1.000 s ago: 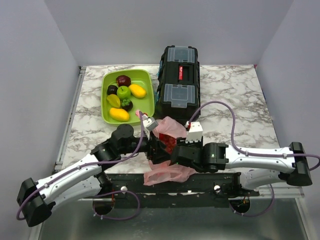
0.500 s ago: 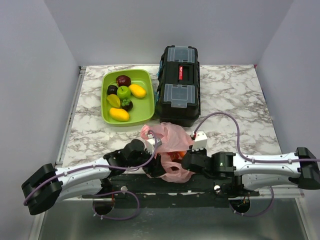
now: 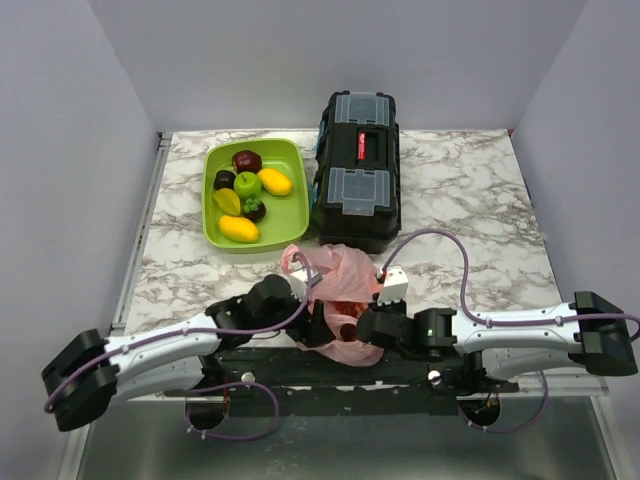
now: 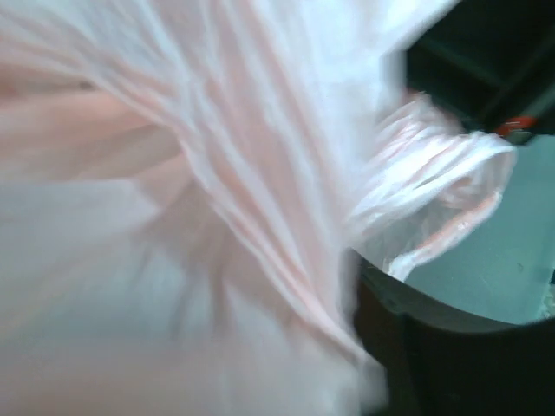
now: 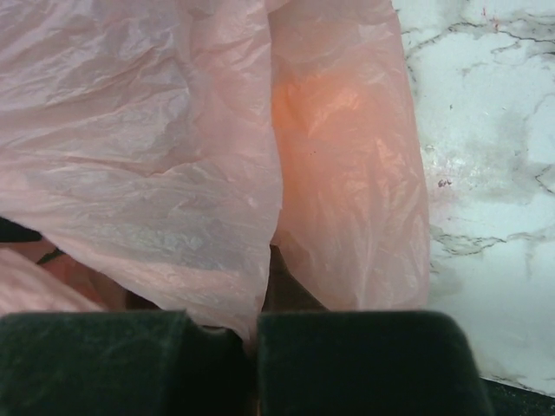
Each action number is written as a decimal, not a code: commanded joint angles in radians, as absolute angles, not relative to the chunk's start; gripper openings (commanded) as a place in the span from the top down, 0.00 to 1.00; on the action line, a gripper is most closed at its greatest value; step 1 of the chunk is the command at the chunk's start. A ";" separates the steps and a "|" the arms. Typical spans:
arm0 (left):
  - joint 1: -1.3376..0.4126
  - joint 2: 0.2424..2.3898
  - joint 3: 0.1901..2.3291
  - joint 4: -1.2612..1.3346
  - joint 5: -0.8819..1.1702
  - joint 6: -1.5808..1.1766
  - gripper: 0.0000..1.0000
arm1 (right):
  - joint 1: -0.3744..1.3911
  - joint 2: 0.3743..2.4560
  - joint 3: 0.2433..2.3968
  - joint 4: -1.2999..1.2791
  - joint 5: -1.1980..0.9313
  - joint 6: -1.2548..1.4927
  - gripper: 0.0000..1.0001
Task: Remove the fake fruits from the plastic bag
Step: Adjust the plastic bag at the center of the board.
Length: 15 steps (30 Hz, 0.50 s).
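The pink plastic bag (image 3: 335, 272) lies crumpled near the table's front edge, between both arms. Through its film a dark red fruit (image 3: 346, 304) shows in the top view, and an orange glow (image 5: 303, 104) in the right wrist view. My right gripper (image 5: 256, 328) is shut on a fold of the bag's film and sits at the bag's right side (image 3: 360, 325). My left gripper (image 3: 318, 318) is pressed into the bag's left side. Blurred pink film (image 4: 217, 217) fills its wrist view, with one dark finger (image 4: 442, 355) showing, so its jaws cannot be read.
A lime-green tray (image 3: 300, 185) holding several other fruits stands at the back left. A black toolbox (image 3: 357, 170) stands right behind the bag. Marble tabletop (image 3: 470, 200) stretches to the right. The table's front edge runs just under the grippers.
Both arms have dropped lower and come back toward the near edge. The right gripper has shut on the bag's film, and the bag has bunched up between the grippers.
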State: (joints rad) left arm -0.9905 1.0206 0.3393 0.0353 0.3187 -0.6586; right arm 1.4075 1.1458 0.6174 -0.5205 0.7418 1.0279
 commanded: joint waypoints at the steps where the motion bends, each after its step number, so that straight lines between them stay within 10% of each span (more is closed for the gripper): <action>1: -0.993 0.771 0.306 0.016 0.234 -0.645 0.28 | 1.410 1.154 0.667 -0.519 0.802 1.033 0.99; 15: -0.992 0.472 0.457 -0.149 0.172 -0.592 0.12 | 1.410 1.103 0.684 -0.493 0.785 0.936 0.95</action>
